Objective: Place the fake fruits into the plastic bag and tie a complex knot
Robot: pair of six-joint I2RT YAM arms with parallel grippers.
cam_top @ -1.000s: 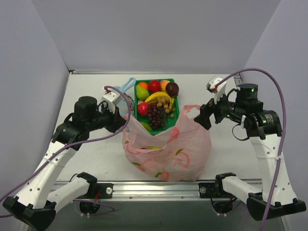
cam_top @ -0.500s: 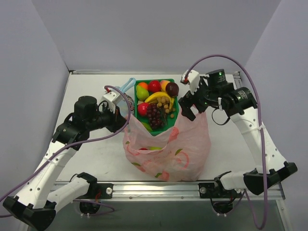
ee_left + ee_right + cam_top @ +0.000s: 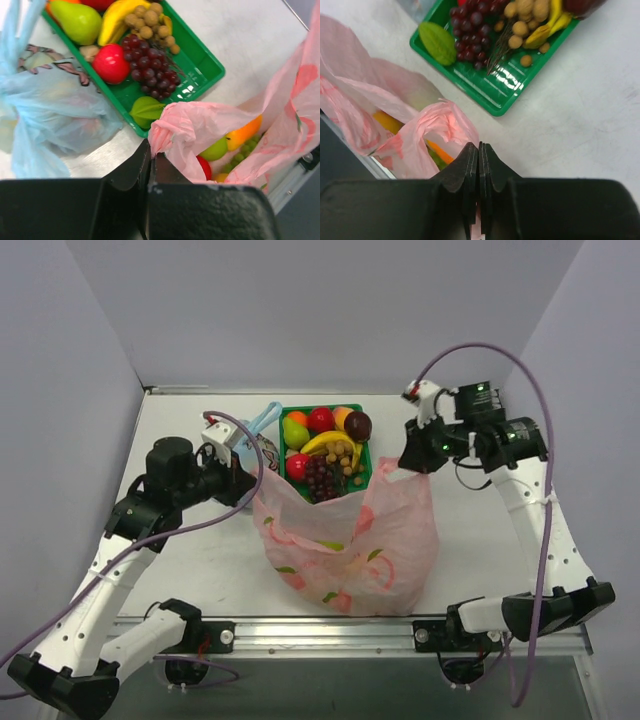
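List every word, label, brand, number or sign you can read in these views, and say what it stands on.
No text can be read in any view.
The plastic bag carries only printed red and green fruit motifs, no letters.
The light-blue bag shows a dark printed picture, too crumpled to tell whether it includes any text.
The green tray and the fake fruits show no label.

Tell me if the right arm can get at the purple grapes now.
Probably not yet: its claw is shut on the bag. The grapes lie uncovered in the tray nearby.
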